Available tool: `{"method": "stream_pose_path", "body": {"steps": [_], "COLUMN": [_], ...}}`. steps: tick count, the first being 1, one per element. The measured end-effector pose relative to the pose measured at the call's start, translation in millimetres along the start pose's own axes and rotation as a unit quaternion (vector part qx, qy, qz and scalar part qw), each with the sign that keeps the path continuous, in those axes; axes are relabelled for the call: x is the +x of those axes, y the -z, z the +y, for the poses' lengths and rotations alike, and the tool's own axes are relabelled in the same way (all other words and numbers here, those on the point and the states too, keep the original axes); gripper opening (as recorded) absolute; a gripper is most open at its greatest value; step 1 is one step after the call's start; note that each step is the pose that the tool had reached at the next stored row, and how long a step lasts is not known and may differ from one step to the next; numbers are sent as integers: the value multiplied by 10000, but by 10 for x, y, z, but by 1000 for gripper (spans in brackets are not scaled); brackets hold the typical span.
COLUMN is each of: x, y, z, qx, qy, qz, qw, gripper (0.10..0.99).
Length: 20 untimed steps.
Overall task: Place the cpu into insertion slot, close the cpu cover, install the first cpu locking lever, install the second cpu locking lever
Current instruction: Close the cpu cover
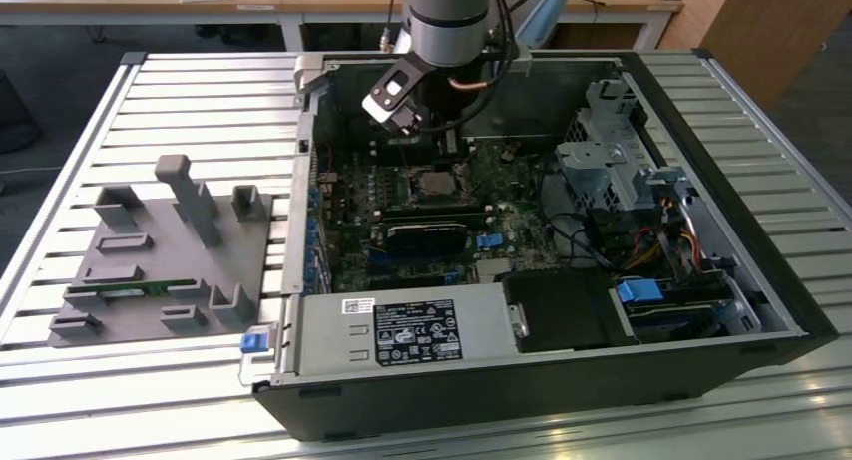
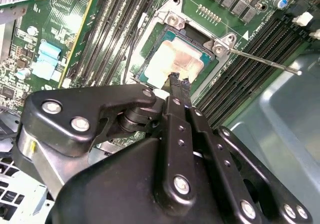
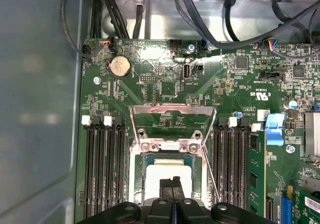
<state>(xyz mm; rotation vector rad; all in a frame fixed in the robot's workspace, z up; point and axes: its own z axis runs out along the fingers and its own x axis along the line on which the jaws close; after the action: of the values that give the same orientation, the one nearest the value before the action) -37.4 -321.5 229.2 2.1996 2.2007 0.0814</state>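
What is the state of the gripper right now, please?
The gripper is closed, fingertips together just over the cpu, holding nothing that I can see.

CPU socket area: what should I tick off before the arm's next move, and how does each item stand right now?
1. cpu in the insertion slot: ok, it lies inside the socket frame.
2. cpu seated flat: cannot tell.
3. cpu cover closed: not ok, it stands tipped open, away from the socket.
4. locking lever latched: not ok, the thin rod sticks out free beside the socket.
5. hand clear of the cover's path: not ok, its shut fingertips sit over the cpu.
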Motion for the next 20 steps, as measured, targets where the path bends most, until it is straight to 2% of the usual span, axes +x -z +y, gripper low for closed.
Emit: {"method": "stream_pose_path", "body": {"steps": [20], "x": [2], "y": [56], "z": [3], "qx": [0], "qy": [0], "qz": [0], "qw": [10000], "gripper": [114]}}
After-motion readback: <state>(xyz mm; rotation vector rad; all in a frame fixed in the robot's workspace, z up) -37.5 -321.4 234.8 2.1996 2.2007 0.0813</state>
